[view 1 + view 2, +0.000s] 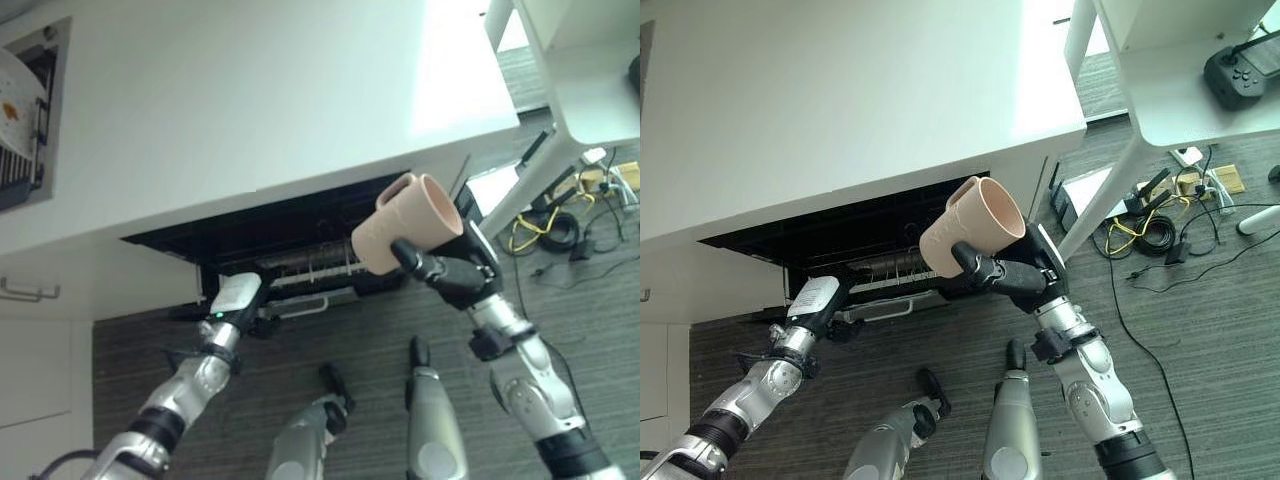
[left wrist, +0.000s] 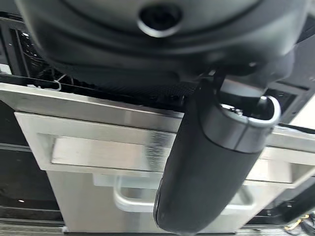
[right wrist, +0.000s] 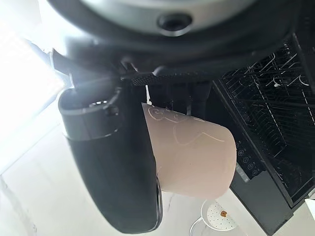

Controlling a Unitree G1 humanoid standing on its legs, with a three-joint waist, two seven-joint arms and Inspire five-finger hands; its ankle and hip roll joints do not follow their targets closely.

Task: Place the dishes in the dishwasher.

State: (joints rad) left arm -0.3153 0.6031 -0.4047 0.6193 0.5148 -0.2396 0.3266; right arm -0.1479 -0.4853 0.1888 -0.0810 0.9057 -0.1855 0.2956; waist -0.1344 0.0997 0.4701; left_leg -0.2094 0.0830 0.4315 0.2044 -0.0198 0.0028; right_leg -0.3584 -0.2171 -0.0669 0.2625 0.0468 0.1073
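My right hand [image 1: 455,275] is shut on a beige mug [image 1: 405,225], held tilted in the air just in front of the counter's edge, above the open dishwasher [image 1: 300,250]. In the right wrist view the mug [image 3: 192,157] sits against the thumb [image 3: 113,172], with the dark wire rack [image 3: 266,93] beyond it. My left hand [image 1: 237,295] is down at the dishwasher's front, by its steel panel with a bar handle [image 2: 98,147]. A white plate [image 1: 15,110] with orange spots lies in the sink at the far left of the counter.
The white counter [image 1: 250,100] overhangs the dishwasher. A white table [image 1: 1180,100] with a black controller [image 1: 1245,70] stands to the right, over cables on the carpet [image 1: 1150,235]. A cabinet handle [image 1: 25,292] is at the left.
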